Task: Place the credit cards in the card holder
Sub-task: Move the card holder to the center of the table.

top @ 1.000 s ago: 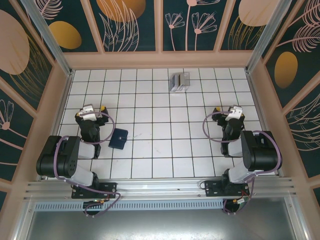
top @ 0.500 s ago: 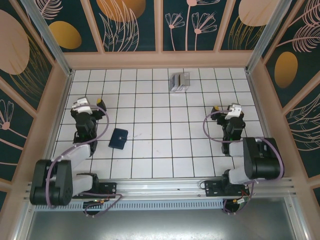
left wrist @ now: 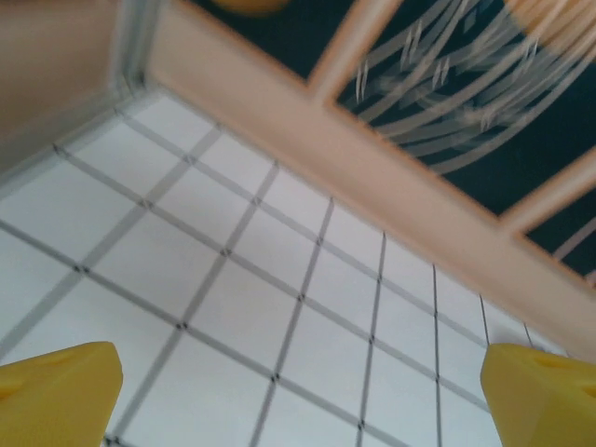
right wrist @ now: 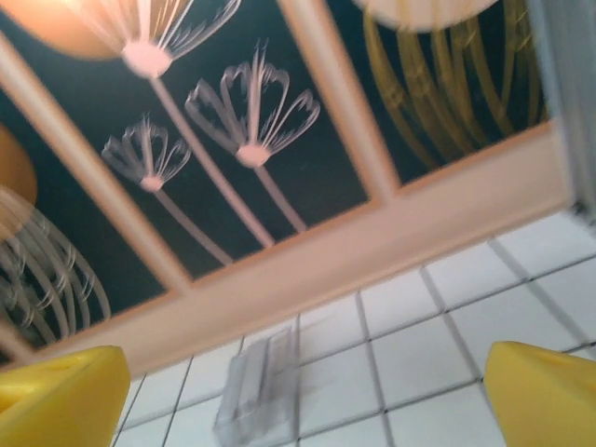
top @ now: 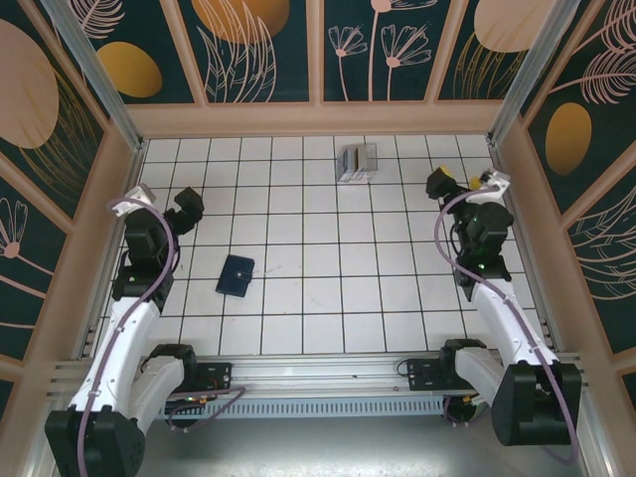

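Observation:
The credit cards (top: pixel 358 162) lie in a small grey and silver stack on the tiles near the back wall. They look blurred in the right wrist view (right wrist: pixel 259 391), ahead of the gripper. The card holder (top: pixel 236 275), dark navy and folded shut, lies on the left half of the floor. My left gripper (top: pixel 165 208) hangs open above the tiles, up and left of the card holder; its yellow fingertips (left wrist: pixel 58 393) have bare tile between them. My right gripper (top: pixel 465 184) is open to the right of the cards, nothing between its fingertips (right wrist: pixel 545 396).
White tiled floor (top: pixel 318 298) is boxed in by wooden walls with dark floral panels (top: pixel 263 50). The left arm is close to the left wall, the right arm close to the right wall.
Both arms have unfolded and stretched out. The left gripper swung back and left, the right gripper back. Cards and card holder have not moved.

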